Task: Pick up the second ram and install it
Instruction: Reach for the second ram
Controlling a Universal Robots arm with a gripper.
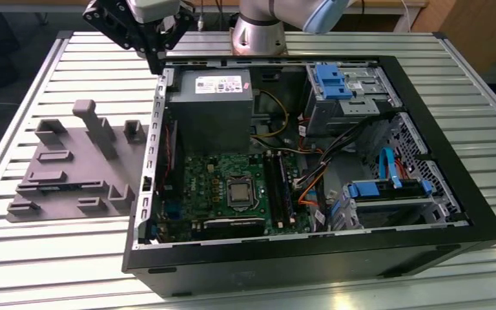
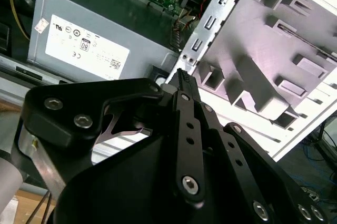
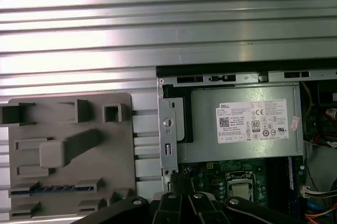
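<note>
Dark blue along its visible edge, the second ram (image 3: 54, 188) is seen, apparently lying in a slot of the grey fixture (image 3: 113, 150), which is set on the slatted table (image 3: 158, 23) beside the open computer case (image 1: 317, 258). The gripper (image 1: 155, 64) is held above the case's corner by the power supply (image 1: 209, 116), well apart from the ram. Its fingers are closed together with nothing between them.

Table (image 1: 41, 258): silver, ribbed slats. Computer case (image 1: 317, 265): black. Motherboard (image 1: 201, 187): green. Power supply (image 1: 209, 113): grey, white label. Drive caddies (image 1: 330, 81): blue. Holder tray (image 1: 67, 145): plain grey. Second ram (image 3: 55, 188): dark blue. Gripper (image 1: 155, 64): black.
</note>
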